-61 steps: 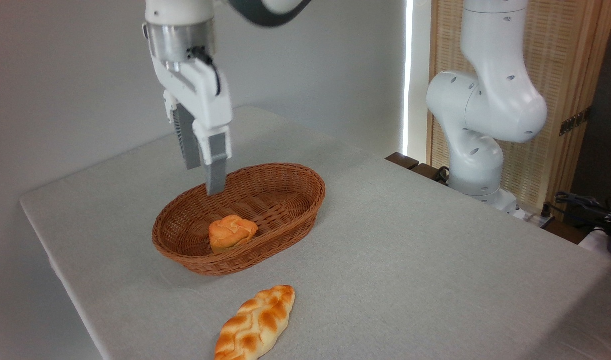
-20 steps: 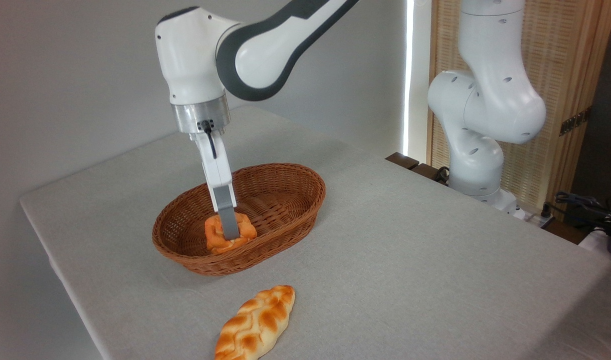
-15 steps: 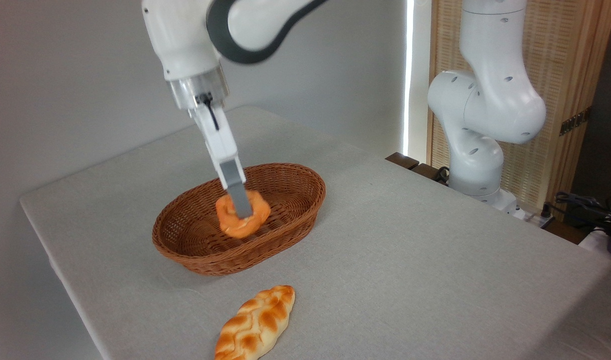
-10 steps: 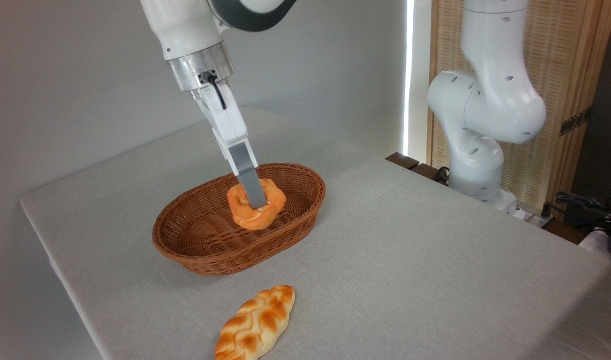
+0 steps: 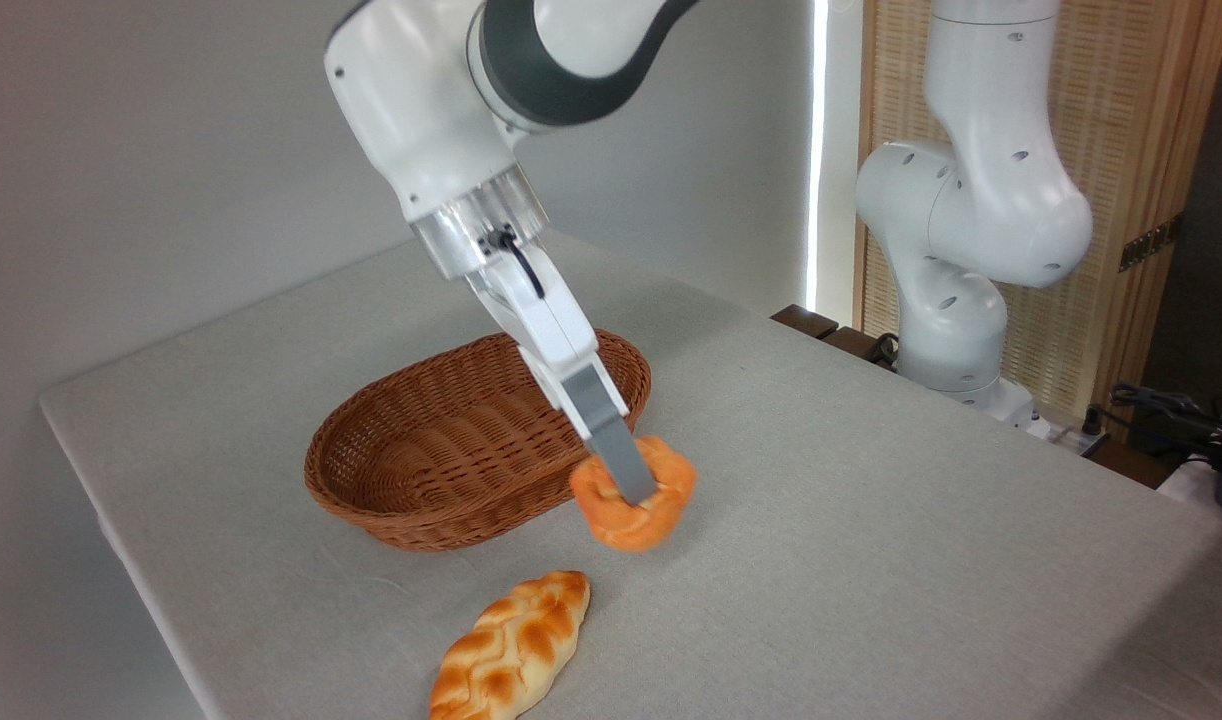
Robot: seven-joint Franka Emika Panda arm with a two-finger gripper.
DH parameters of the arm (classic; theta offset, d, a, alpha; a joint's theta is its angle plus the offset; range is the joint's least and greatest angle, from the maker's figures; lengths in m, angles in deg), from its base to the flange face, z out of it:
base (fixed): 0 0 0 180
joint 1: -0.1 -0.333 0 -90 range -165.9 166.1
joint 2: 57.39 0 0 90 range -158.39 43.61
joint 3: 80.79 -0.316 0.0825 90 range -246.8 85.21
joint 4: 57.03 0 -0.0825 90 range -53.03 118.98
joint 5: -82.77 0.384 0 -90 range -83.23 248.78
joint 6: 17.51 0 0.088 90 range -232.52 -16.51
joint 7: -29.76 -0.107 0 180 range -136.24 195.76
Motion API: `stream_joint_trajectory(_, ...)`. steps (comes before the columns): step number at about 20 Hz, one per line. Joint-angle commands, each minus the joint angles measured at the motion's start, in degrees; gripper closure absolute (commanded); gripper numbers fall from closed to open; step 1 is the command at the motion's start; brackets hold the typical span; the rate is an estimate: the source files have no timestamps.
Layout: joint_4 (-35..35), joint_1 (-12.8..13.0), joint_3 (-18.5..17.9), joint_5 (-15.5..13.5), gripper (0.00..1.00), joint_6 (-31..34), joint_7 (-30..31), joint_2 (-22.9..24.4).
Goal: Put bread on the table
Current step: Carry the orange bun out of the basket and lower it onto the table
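The bread (image 5: 633, 505), a small round orange-golden bun, hangs tilted just outside the basket's right rim, close above the table (image 5: 871, 520) with its grey cloth. My gripper (image 5: 639, 492) is shut on the bun, its near grey finger (image 5: 616, 450) crossing the bun's front. The far finger is hidden behind the bun. The bun's underside does not touch the cloth.
A brown oval wicker basket (image 5: 411, 470) stands left of the bun. A braided glossy loaf (image 5: 511, 650) lies near the front edge. A second white robot arm (image 5: 971, 220) stands at the back right, with cables (image 5: 1171, 410) beside it.
The gripper came down into the basket, shut on the bun, lifted it and carried it right and forward over the rim, then lower toward the cloth. The basket now holds nothing.
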Motion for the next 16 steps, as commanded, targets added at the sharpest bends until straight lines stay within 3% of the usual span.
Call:
stream_joint_trajectory(1, 3.45, 0.44, -2.76, 2.88, 0.48, -2.12, 0.0, 1.69)
stream_joint_trajectory(5, 6.78, 0.44, -2.85, 3.67, 0.19, -4.39, 0.0, 1.61)
stream_joint_trajectory(6, 6.79, 0.44, -2.85, 4.46, 0.0, -4.75, 0.0, 1.69)
stream_joint_trajectory(16, 6.62, 0.44, -3.03, 4.64, 0.0, -4.76, -0.35, 1.87)
